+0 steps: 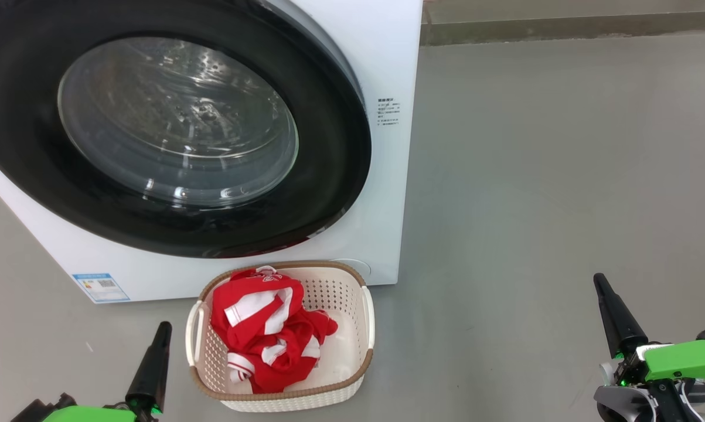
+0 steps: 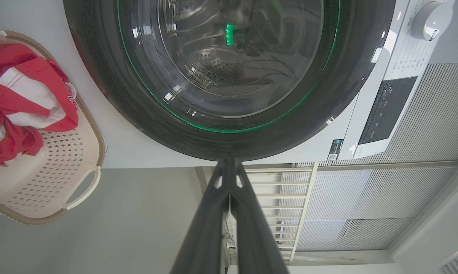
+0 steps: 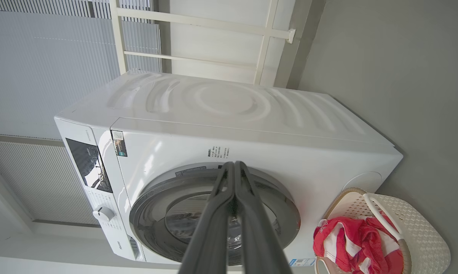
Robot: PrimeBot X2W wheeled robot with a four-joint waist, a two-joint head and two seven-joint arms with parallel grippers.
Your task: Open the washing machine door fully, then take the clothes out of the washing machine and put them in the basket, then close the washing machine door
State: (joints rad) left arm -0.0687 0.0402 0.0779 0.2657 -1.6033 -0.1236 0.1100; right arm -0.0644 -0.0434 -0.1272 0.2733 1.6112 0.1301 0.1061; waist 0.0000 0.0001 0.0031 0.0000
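The washing machine [image 1: 387, 70] stands white and large at the upper left. The washing machine door [image 1: 176, 123] lies flat against its front, and bare steel drum shows through the glass. On the floor just in front sits the basket [image 1: 282, 395], with the red and white clothes [image 1: 264, 334] heaped in its left half. My left gripper [image 1: 164, 326] is shut and empty, left of the basket. Shut and empty too, my right gripper [image 1: 599, 282] stands far off to the right. The left wrist view shows the door [image 2: 229, 57], the basket [image 2: 61, 163] and my left gripper [image 2: 229, 163].
Open grey floor [image 1: 563, 176] stretches right of the machine to a wall base [image 1: 563, 26]. In the right wrist view the machine [image 3: 232, 110] shows a dark control panel [image 3: 88, 163] and knob [image 3: 103, 214], with a white railing [image 3: 198, 23] and blinds behind.
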